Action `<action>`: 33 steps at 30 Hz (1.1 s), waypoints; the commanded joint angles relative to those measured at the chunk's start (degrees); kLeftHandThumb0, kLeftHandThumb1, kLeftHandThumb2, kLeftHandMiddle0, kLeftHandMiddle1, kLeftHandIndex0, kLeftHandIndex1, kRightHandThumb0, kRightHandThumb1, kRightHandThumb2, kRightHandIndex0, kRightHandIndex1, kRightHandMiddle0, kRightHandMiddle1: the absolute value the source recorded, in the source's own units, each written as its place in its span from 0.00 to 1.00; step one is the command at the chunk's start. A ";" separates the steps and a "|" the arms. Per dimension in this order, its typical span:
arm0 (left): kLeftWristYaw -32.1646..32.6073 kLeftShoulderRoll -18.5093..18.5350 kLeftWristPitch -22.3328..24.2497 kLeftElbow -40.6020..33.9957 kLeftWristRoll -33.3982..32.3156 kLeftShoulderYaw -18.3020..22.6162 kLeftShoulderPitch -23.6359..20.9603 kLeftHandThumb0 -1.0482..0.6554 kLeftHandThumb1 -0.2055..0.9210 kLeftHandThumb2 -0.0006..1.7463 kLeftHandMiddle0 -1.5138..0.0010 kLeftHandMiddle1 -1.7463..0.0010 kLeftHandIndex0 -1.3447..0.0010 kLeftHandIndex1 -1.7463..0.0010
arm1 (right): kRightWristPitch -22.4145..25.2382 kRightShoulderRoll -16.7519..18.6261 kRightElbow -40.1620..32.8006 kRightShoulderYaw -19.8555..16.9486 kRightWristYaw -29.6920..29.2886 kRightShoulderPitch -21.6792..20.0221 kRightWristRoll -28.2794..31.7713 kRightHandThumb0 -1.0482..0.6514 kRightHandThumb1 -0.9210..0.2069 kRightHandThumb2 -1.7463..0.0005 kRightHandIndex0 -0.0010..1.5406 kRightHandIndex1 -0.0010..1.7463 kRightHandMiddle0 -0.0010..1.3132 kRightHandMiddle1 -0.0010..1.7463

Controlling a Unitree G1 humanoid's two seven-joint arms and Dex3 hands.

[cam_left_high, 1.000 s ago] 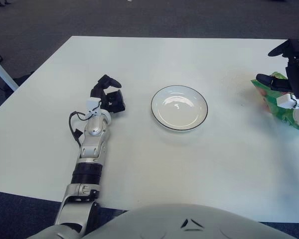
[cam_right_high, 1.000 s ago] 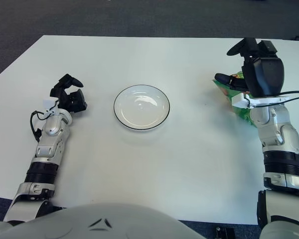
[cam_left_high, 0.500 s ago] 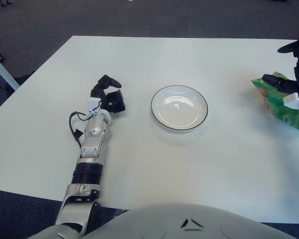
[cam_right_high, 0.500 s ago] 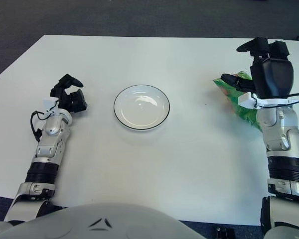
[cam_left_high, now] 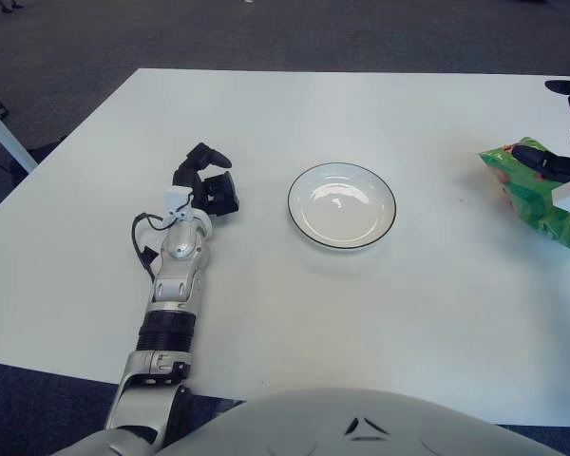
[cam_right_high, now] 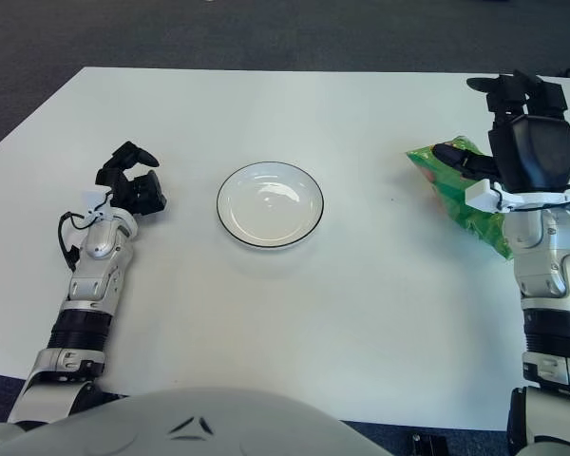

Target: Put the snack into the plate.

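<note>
The snack is a green crinkled bag (cam_right_high: 453, 193) lying flat on the table's right side. My right hand (cam_right_high: 502, 128) is over the bag's far right part, fingers spread, with its thumb stretched across the bag's top. It holds nothing that I can see. A white plate (cam_right_high: 270, 245) with a dark rim sits empty at the middle of the table, well left of the bag. My left hand (cam_right_high: 144, 180) shows to the left of the plate, fingers loosely bent and holding nothing.
The white table (cam_right_high: 294, 323) runs wide around the plate. Its right edge is out of view. Dark carpet (cam_right_high: 266, 33) lies beyond the far edge. A pale slanted leg (cam_left_high: 2, 138) shows past the table's left corner.
My right hand has slid to the right, away from the plate, baring more of the green bag. The bag, the plate and my left hand have stayed put.
</note>
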 commanded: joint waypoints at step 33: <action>1.52 -4.10 1.79 1.37 1.21 -0.01 7.44 0.32 0.41 0.80 0.09 0.00 0.50 0.00 | 22.87 -7.79 -12.28 -3.45 34.17 10.06 6.63 0.00 0.00 0.49 0.00 0.00 0.00 0.00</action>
